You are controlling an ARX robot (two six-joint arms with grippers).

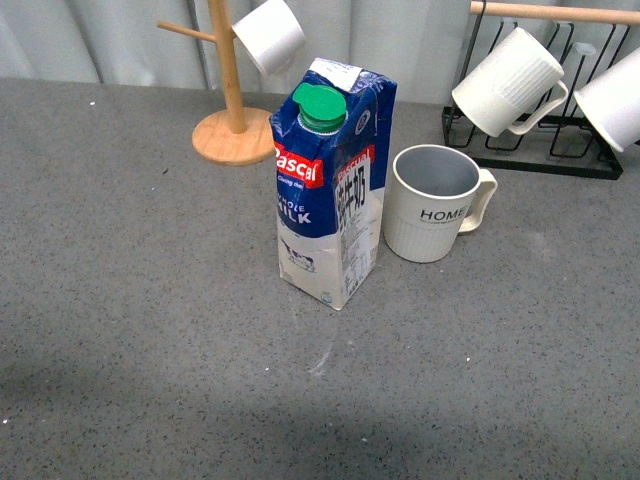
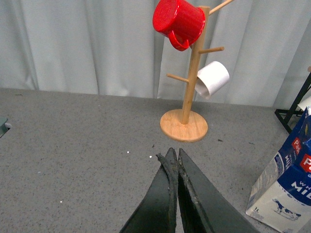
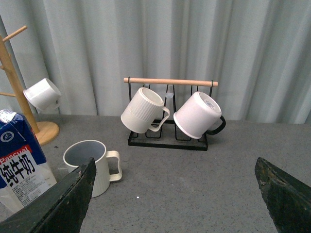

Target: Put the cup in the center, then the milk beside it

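The grey table (image 1: 140, 300) fills the front view and carries everything. On it, close to the middle, the milk (image 1: 335, 180) stands upright, its green cap (image 1: 320, 107) at the top and its blue upper half facing forward. At about three o'clock from the milk, just beside it with a small gap between them, the cup (image 1: 433, 205) stands upright, its "HOME" lettering facing forward and its handle pointing to three o'clock.

At about one o'clock from the cup, at the far edge, a black rack (image 1: 545, 150) with a wooden bar holds a white ribbed mug (image 1: 505, 82) and a second white mug (image 1: 612, 98), both hanging tilted. At about eleven o'clock from the milk stands a wooden mug tree (image 1: 230, 105), with a small white cup (image 1: 268, 35) hooked on one peg; the left wrist view also shows a red mug (image 2: 179, 22) hung near the tree's top.

No arm shows in the front view. The left tool (image 2: 174, 154) is closed, its two dark fingers pressed together above bare table, holding nothing. The right tool (image 3: 177, 182) is wide, its fingers at the two sides of the right wrist view, holding nothing.
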